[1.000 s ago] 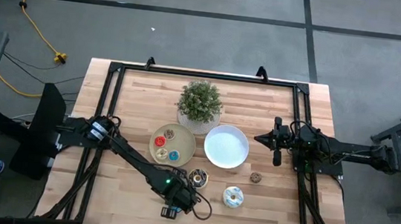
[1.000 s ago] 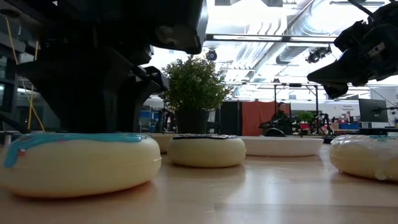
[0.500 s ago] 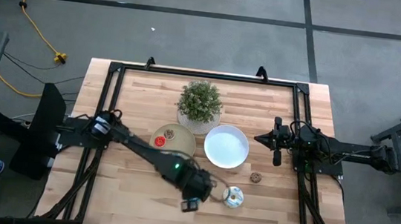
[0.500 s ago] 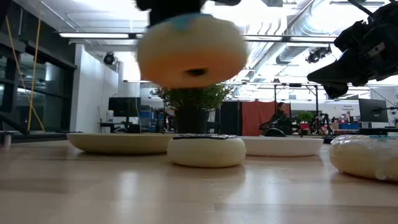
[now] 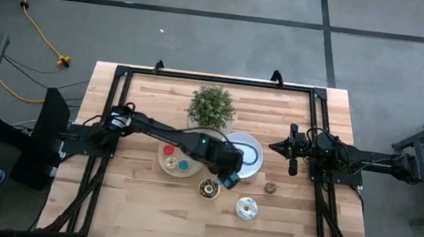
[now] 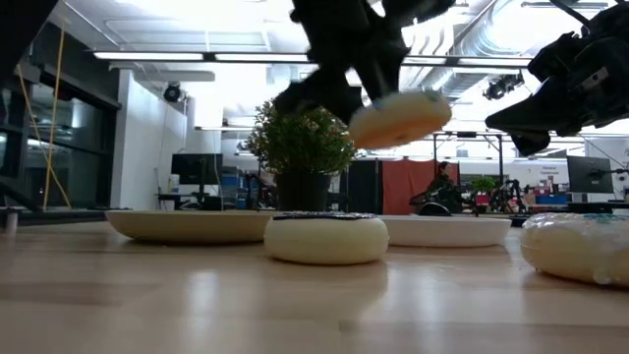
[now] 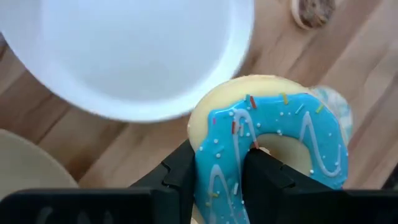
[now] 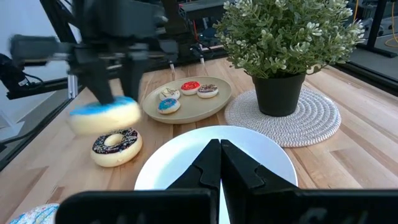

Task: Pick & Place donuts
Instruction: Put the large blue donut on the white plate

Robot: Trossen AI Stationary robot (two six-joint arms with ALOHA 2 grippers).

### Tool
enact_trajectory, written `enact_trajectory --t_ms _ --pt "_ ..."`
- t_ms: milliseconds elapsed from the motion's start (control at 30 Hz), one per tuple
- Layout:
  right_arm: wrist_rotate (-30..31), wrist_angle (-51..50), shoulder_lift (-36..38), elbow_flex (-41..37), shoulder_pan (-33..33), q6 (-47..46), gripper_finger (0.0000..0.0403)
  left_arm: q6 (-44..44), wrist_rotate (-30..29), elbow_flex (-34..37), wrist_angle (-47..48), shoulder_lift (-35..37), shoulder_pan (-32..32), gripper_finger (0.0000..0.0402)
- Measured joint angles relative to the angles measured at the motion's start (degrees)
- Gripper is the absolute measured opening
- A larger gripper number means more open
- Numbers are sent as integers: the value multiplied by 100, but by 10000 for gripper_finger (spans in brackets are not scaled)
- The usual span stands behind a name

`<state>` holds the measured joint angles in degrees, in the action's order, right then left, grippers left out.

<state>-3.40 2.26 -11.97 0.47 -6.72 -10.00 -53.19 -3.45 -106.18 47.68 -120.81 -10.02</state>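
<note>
Wooden tabletop below, left hand clamps the blue-iced donut beside the white plate; right hand pinched closed.

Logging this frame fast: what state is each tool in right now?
Left tool: closed on the large blue-iced ring donut, held in the air beside the round white plate.
Right tool: shut, holding nothing.
</note>
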Motion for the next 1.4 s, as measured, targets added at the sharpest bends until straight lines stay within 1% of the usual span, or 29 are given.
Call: enact_trajectory --t_ms 100,300,367,467,533,567,600,667,900,1100,1200,1400 --pt "0 4 0 0 0 0 0 -41 176 1 -243 -88 201 100" --pt "0 7 -2 0 0 0 0 -144 196 -8 -500 -276 531 100" --pt "0 7 0 0 2 -2 0 -176 197 17 -336 -312 631 100" --pt "0 12 0 0 1 0 0 -405 207 -15 -502 -433 758 100" --pt "0 9 0 0 0 0 0 -429 279 22 -313 -468 832 100" --pt "0 11 0 0 0 0 0 -444 285 23 -410 -518 859 100" --pt "0 9 0 0 1 -1 0 -466 250 -3 -508 -557 874 100" --pt "0 5 0 0 1 -1 0 -504 164 5 -363 -569 902 100" --pt "0 7 0 0 0 -1 0 -562 -170 6 -352 -695 931 100" --pt "0 9 0 0 1 0 0 -555 -170 12 -238 -837 929 100" --pt "0 9 0 0 0 0 0 -559 -268 0 -360 -922 927 100" --pt "0 4 0 0 0 -1 0 -489 -52 3 -302 -927 926 99"
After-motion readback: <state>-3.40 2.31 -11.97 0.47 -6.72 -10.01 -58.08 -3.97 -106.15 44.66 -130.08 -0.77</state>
